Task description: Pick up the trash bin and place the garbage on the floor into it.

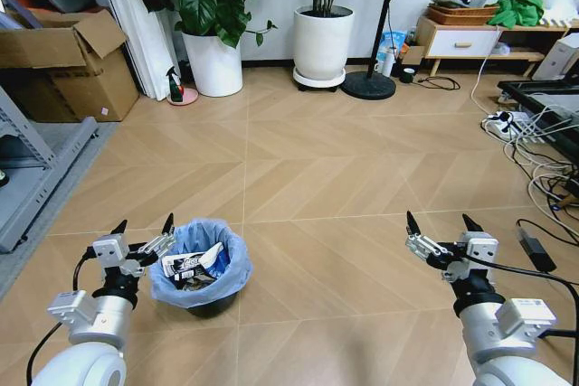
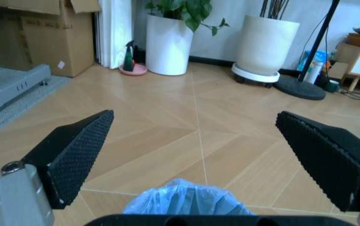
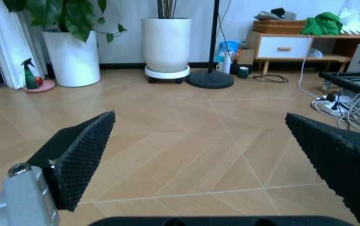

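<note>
The trash bin (image 1: 201,265), a small dark round bin with a crinkled light-blue bag over its rim, stands on the wooden floor at the lower left. Garbage (image 1: 194,266) lies inside it: a blue-and-white packet and dark scraps. My left gripper (image 1: 143,226) hovers open just left of the bin's rim, touching nothing. The blue bag's edge (image 2: 186,200) shows below the left fingers (image 2: 73,153). My right gripper (image 1: 444,222) is open over bare floor at the lower right, holding nothing, its fingers (image 3: 82,155) spread wide.
Two big white plant pots (image 1: 213,62) (image 1: 323,42) and a fan base (image 1: 367,85) stand along the far wall, with a green spray bottle (image 1: 174,86) beside them. Cardboard boxes (image 1: 68,65) and a grey rack (image 1: 36,174) line the left. Cables and a power strip (image 1: 516,126) lie at right.
</note>
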